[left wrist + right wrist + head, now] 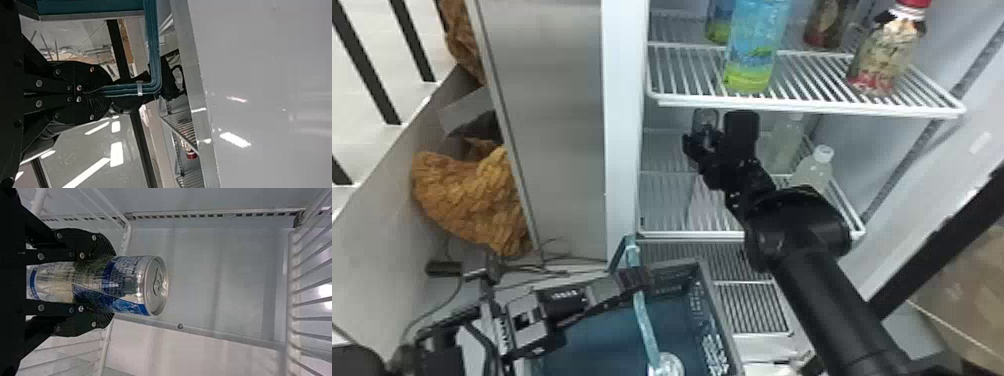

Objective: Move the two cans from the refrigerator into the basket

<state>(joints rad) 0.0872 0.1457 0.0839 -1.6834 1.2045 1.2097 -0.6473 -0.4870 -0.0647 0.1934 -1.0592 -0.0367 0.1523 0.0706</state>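
My right gripper is inside the refrigerator, below the upper wire shelf, around a can. In the right wrist view the pads of the right gripper press both sides of the silver and blue can, its lid end sticking out beyond the fingers. The basket stands below, in front of the refrigerator. My left gripper is at its raised teal handle; in the left wrist view the left gripper is shut on the handle.
Bottles stand on the upper shelf, and pale bottles are beside the right arm over the lower shelf. The refrigerator's side edge rises left of the right gripper. A shiny round thing is at the basket, not identifiable.
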